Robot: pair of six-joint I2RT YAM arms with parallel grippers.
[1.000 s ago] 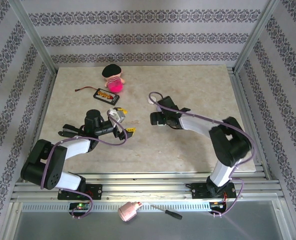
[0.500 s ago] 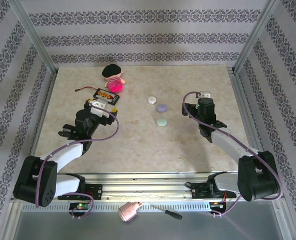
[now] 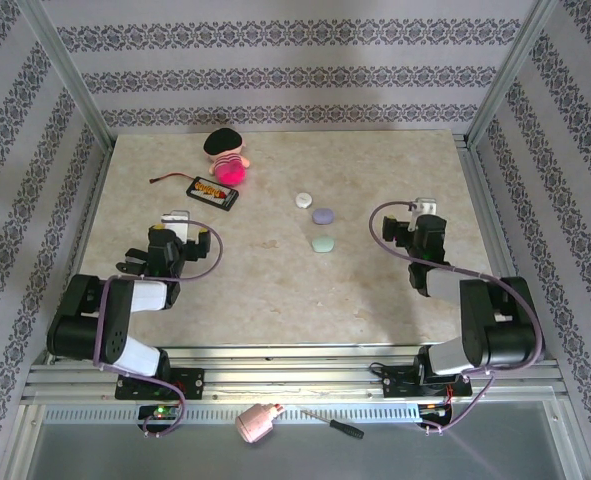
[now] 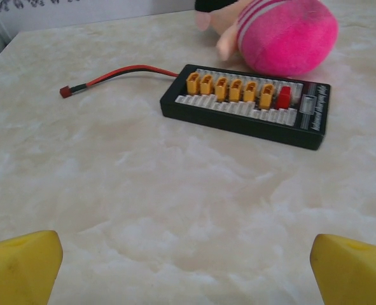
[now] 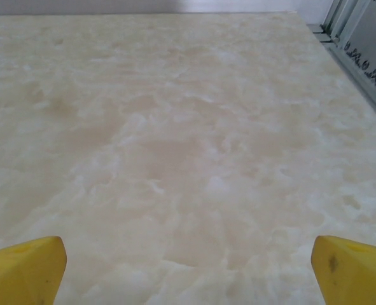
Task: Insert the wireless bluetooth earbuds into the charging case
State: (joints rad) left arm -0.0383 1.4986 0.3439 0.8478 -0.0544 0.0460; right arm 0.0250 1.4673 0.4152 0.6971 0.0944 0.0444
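Observation:
Three small pebble-shaped charging cases lie shut in the middle of the table: a white case, a lilac case and a mint-green case. The wireless bluetooth earbuds are out of view. My left gripper is folded back at the left side, well left of the cases, and it stands open over bare table. My right gripper is drawn back at the right side, to the right of the cases. It is open too, with nothing between its yellow fingertips.
A black connector board with yellow plugs and a red wire lies at the back left, close ahead of the left gripper. A pink plush doll sits behind it. A pink object and a screwdriver lie below the table's front rail.
Both arms have pulled back from the middle of the table to their own sides, uncovering the three cases. Both grippers stayed open.

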